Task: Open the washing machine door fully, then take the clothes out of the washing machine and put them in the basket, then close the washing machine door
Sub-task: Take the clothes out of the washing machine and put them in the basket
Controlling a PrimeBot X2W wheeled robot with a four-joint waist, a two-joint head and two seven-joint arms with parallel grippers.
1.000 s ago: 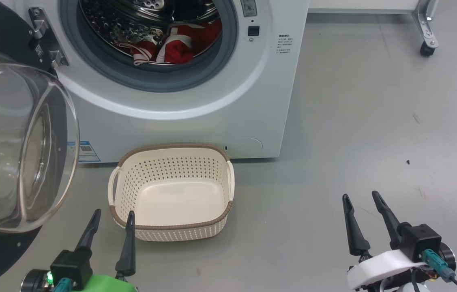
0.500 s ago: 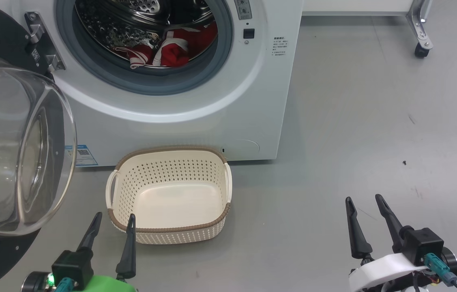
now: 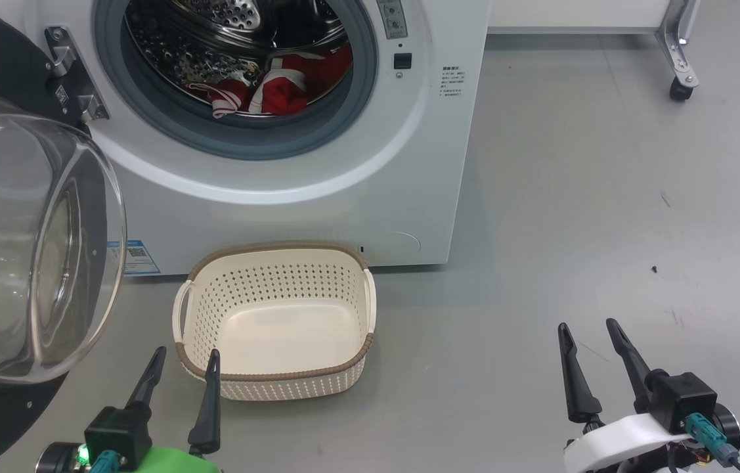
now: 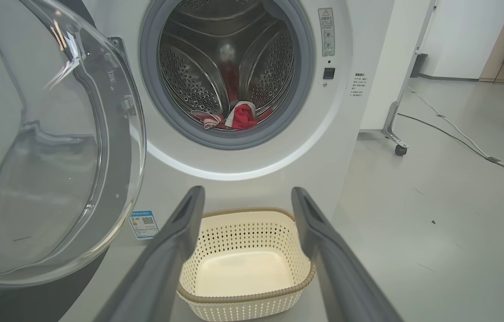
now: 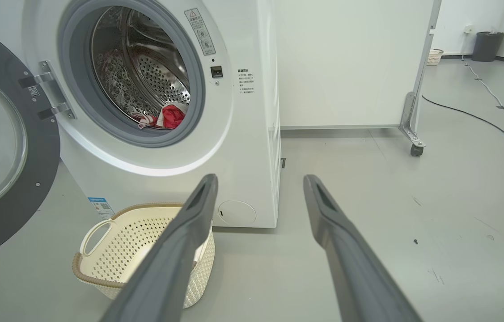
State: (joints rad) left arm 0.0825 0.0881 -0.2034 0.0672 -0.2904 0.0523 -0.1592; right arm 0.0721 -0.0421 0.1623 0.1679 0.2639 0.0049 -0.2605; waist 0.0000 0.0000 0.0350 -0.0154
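The washing machine (image 3: 343, 197) stands ahead with its door (image 3: 21, 249) swung wide open to the left, glass bowl bulging toward me. The red and white clothes (image 3: 278, 85) lie at the bottom of the steel drum, also seen as clothes (image 4: 240, 117) and clothes (image 5: 169, 117). An empty cream basket (image 3: 276, 384) sits on the floor in front of the machine. My left gripper (image 3: 186, 355) is open, just in front of the basket's near left corner. My right gripper (image 3: 587, 326) is open over bare floor to the right, holding nothing.
A white panel on a wheeled metal frame (image 3: 675, 85) stands behind and right of the machine. Cables (image 5: 493, 112) run across the grey floor farther right. A dark bin (image 5: 488, 46) and a small basket (image 5: 434, 57) sit far back by the wall.
The head camera shifted slightly, so the whole scene sits a little differently in view. Both grippers stay open and low; nothing was grasped or moved.
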